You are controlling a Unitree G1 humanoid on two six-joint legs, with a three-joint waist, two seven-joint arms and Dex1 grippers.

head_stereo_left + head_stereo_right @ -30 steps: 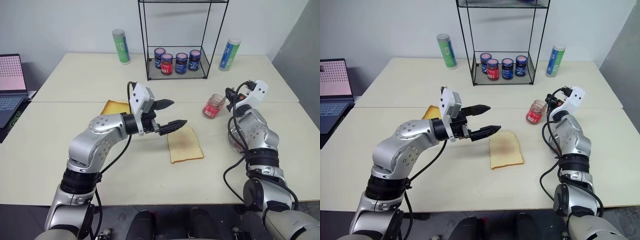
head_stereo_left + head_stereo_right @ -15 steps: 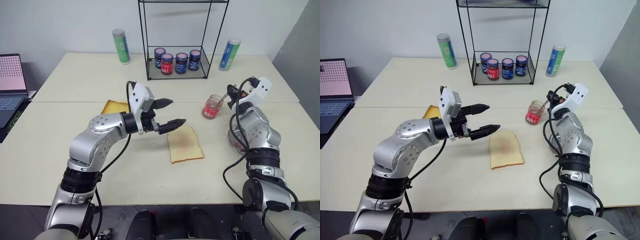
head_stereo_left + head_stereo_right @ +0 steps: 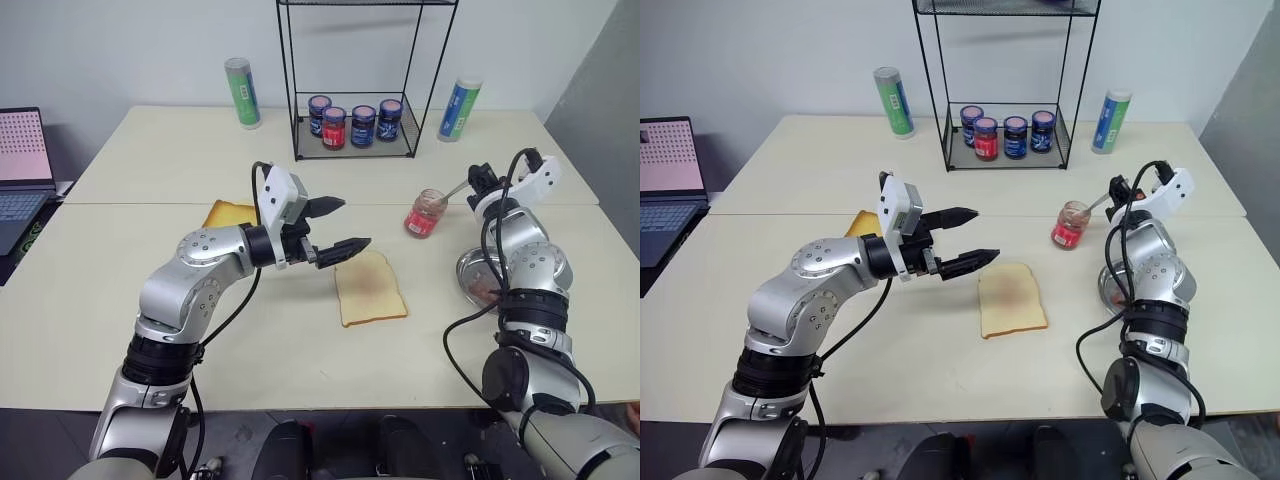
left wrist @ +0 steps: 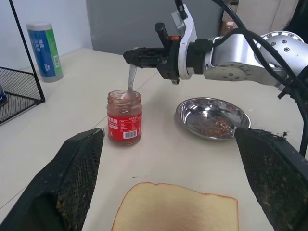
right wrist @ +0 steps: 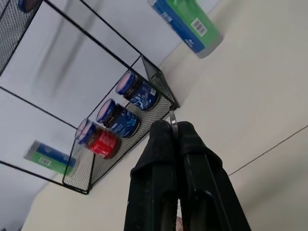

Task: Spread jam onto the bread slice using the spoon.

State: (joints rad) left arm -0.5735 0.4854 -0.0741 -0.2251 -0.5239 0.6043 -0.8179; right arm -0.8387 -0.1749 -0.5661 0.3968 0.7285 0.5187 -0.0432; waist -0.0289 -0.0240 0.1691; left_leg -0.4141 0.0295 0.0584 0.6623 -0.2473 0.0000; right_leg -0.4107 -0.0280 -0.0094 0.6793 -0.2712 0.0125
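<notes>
The clear jar of red jam stands open on the table, right of the bread slice. My right gripper hovers to the right of the jar, shut on the handle of the silver spoon. The spoon slants down so that its bowl dips into the jar's mouth. The pale bread slice lies flat with a faint pink smear in its middle. My left gripper is open and holds nothing, hanging level well above the table over the slice's far-left edge.
A round steel dish with red smears sits right of the bread, under my right forearm. A toasted slice lies behind my left arm. The wire rack of dark blue jars, two tubes and a laptop stand further off.
My right gripper has rolled and drifted up and to the right, away from the jar, tilting the spoon while its bowl stays at the jar. My left arm has not moved.
</notes>
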